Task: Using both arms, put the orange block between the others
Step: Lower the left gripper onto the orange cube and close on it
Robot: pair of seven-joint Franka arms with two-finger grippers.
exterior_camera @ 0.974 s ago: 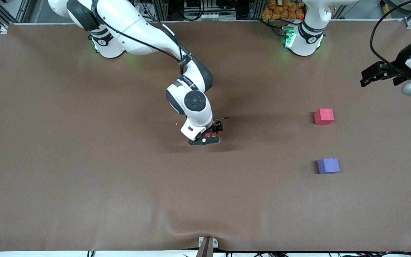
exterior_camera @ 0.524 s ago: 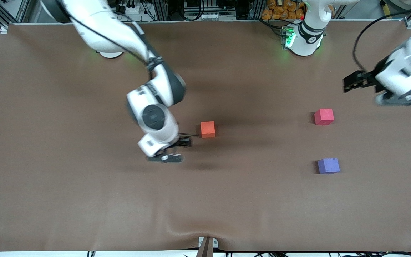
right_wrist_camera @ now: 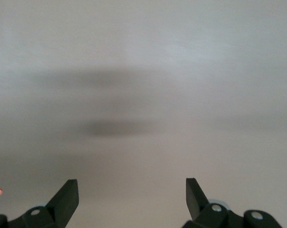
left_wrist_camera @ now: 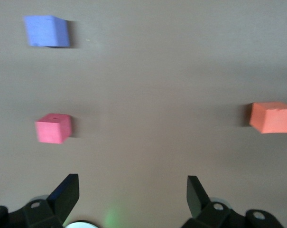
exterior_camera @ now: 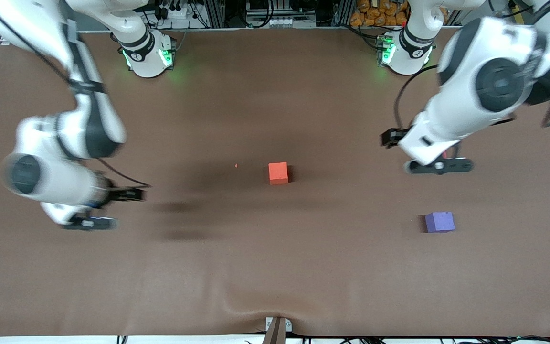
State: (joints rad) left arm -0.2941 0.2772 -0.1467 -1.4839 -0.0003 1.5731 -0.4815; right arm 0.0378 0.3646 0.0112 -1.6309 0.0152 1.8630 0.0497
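The orange block (exterior_camera: pixel 278 173) sat alone in the middle of the bench (exterior_camera: pixel 275 267) — a small matte cube with clean edges, bright against the brown cover. It lay well apart from the purple cube (exterior_camera: pixel 439 222) and the red-pink cube (left_wrist_camera: pixel 53 128), probably so that the left arm could reach it. The left gripper (exterior_camera: pixel 435 165) hovered over the red-pink cube, jaws wide and empty. The right gripper (exterior_camera: pixel 91 222) — also wide and empty — hung over bare bench toward its own end.

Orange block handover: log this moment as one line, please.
orange block: on table mid-way, free | right gripper: open, empty, over right arm's end | left gripper: open, empty, over red-pink cube | purple cube: untouched
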